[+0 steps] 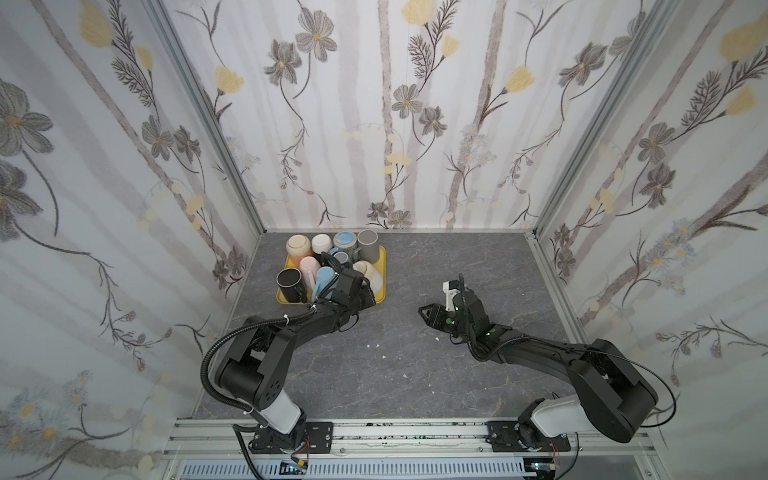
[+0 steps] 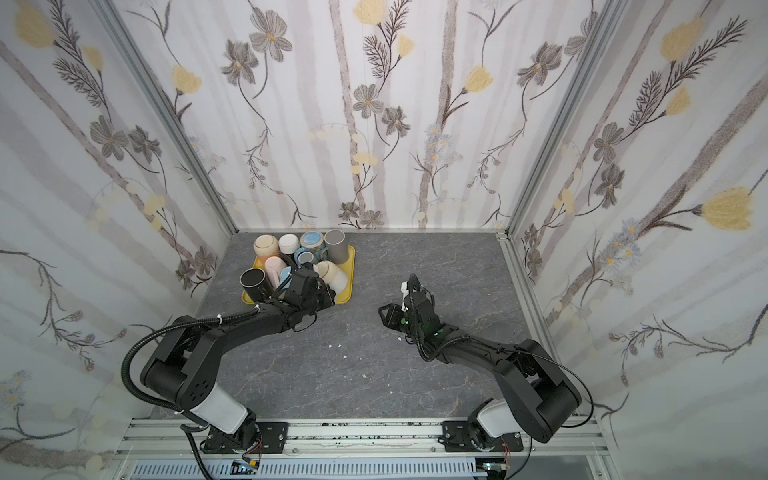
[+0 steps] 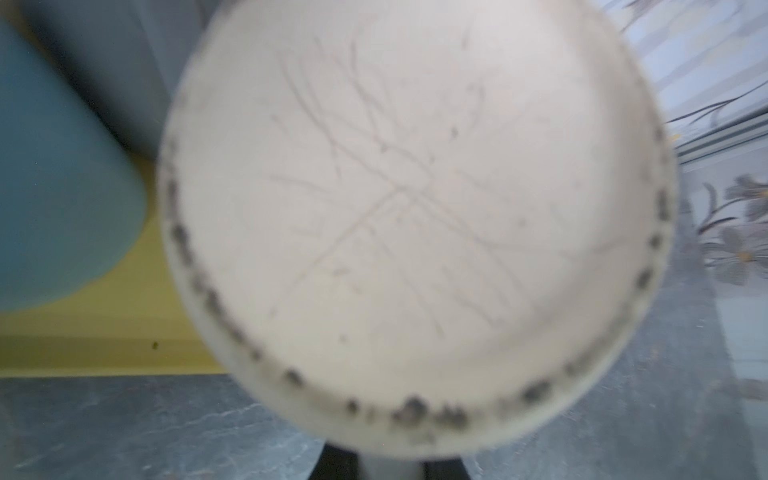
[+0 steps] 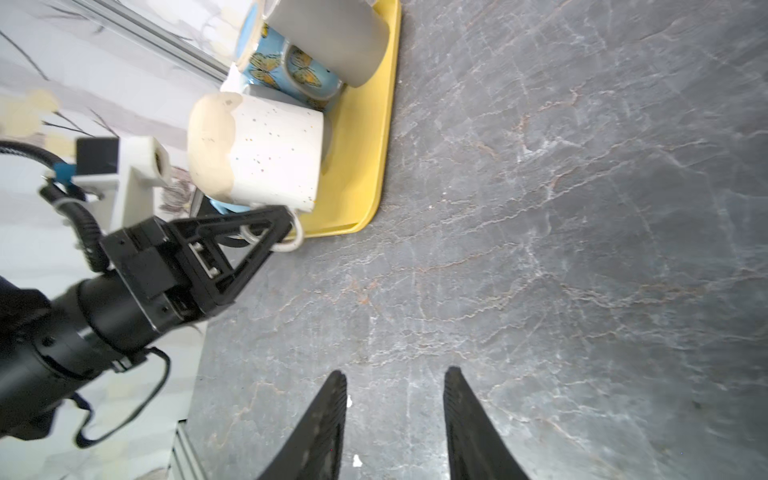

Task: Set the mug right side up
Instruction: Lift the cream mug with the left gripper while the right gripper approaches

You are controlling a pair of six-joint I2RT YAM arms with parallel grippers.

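the left gripper was clamped on the handle of the white speckled mug, which stood upside down at the near right corner of the yellow tray, base up, its long axis tilted to the left. the right gripper hung with jaws apart, empty, well right of the tray. a grey cup and a butterfly mug crowded behind it; lifting clear looked tight.
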